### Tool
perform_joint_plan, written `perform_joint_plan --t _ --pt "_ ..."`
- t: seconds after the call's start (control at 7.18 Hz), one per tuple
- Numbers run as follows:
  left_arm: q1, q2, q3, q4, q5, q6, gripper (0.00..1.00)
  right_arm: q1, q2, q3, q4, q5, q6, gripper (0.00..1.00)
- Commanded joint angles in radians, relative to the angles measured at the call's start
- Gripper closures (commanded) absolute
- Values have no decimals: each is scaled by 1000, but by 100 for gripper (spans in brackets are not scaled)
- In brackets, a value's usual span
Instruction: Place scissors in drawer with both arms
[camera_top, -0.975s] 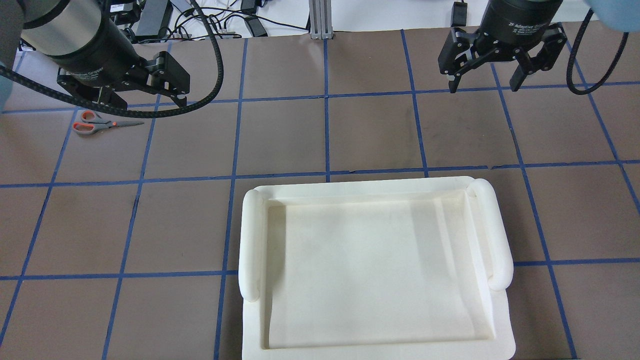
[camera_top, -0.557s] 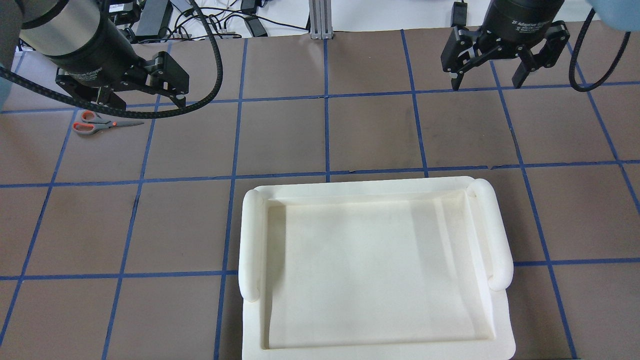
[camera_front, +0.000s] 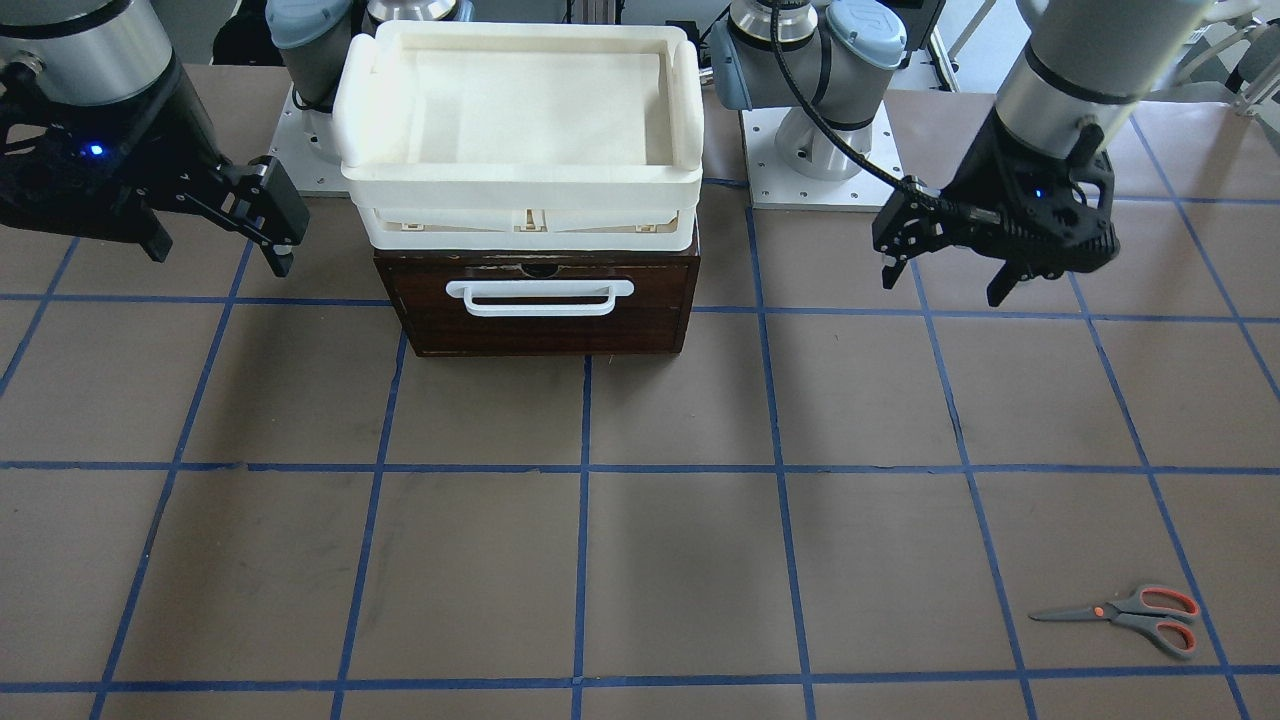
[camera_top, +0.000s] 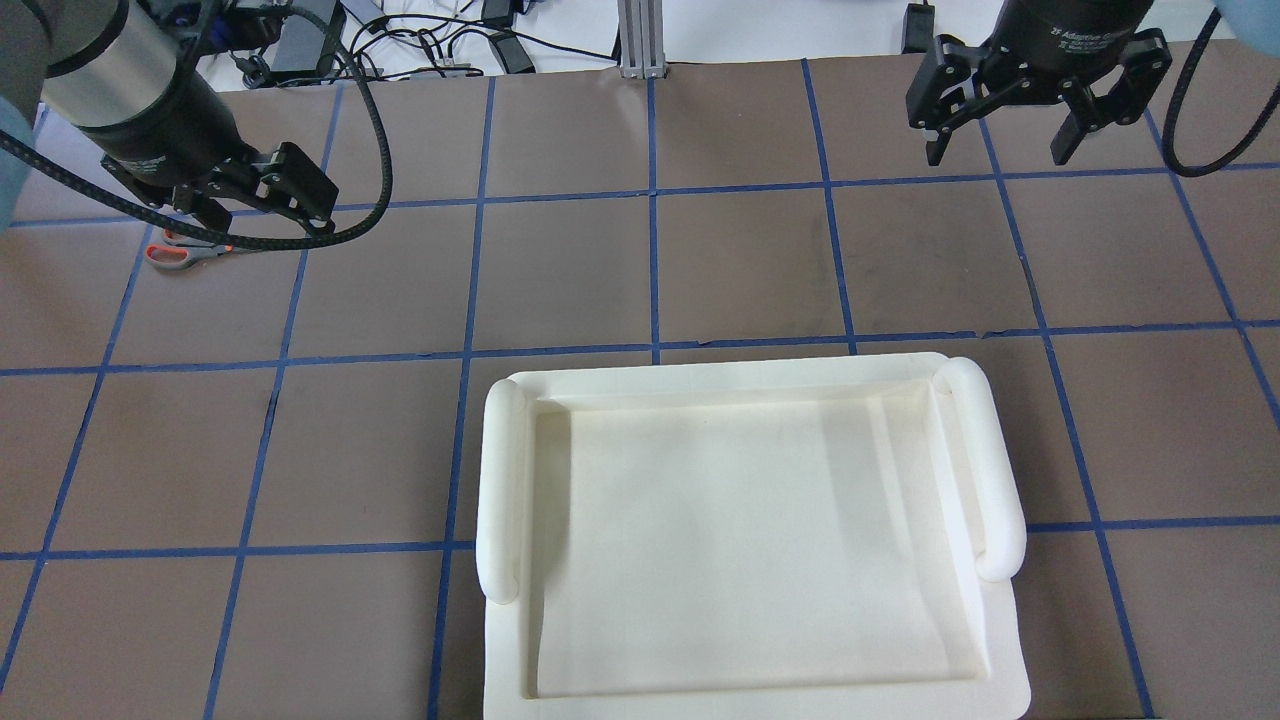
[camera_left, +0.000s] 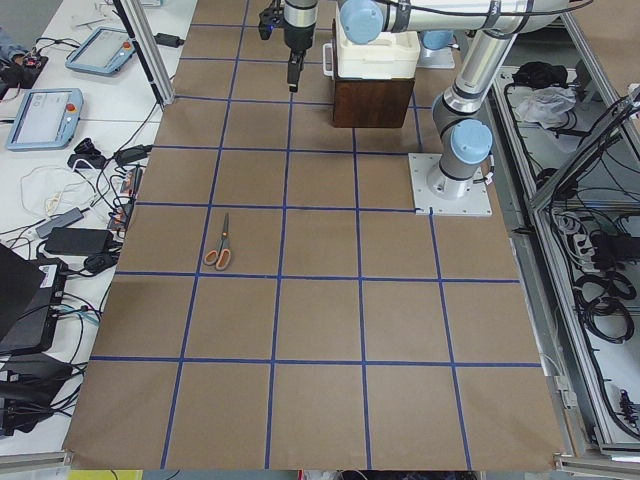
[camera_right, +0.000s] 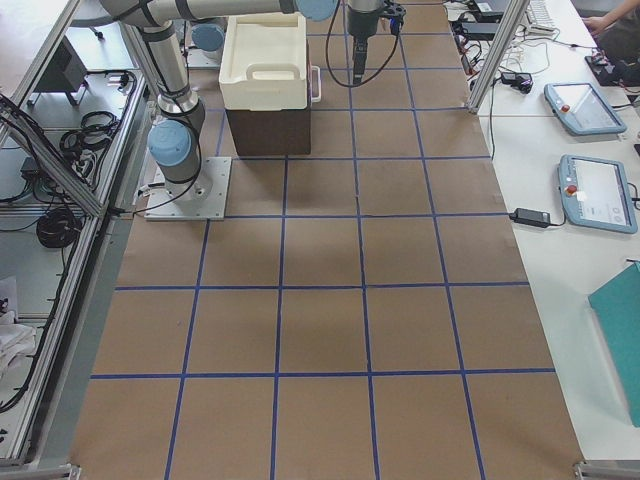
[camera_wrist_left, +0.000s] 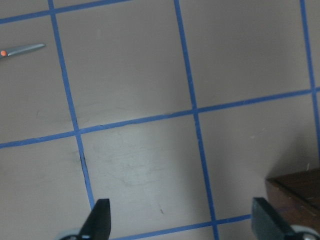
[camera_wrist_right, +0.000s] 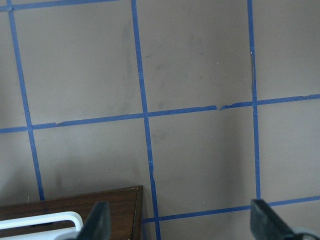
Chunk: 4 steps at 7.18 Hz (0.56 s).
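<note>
Scissors (camera_front: 1125, 613) lying flat on table (camera_front: 680, 560) | drawer (camera_front: 540, 320) shut under white tray (camera_front: 520, 188) | left gripper (camera_front: 942, 289) released | right gripper (camera_front: 221, 259) released

light: bright, even, overhead | shadows: soft (faint under arms) | focus: sharp; wrist views slightly soft

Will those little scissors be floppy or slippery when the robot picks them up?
Probably stiff, not floppy: the scissors look like hard blades with plastic handles. They lie flat and closed on the smooth table, so a nudge may slide them; rolling seems unlikely. They look small and thin, so likely light.
</note>
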Motion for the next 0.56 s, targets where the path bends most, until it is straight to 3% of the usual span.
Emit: perform_joint_plan --t 0.0,0.14,0.42 --pt "183 -87 -86 33 -5 425 0 6 -11 0 -21 -3 314 0" --pt "255 -145 -97 121 -5 670 0 16 -11 -2 -10 -1 454 0" --pt "268 -304 -76 365 9 1138 0 62 -2 -2 -21 9 696 0"
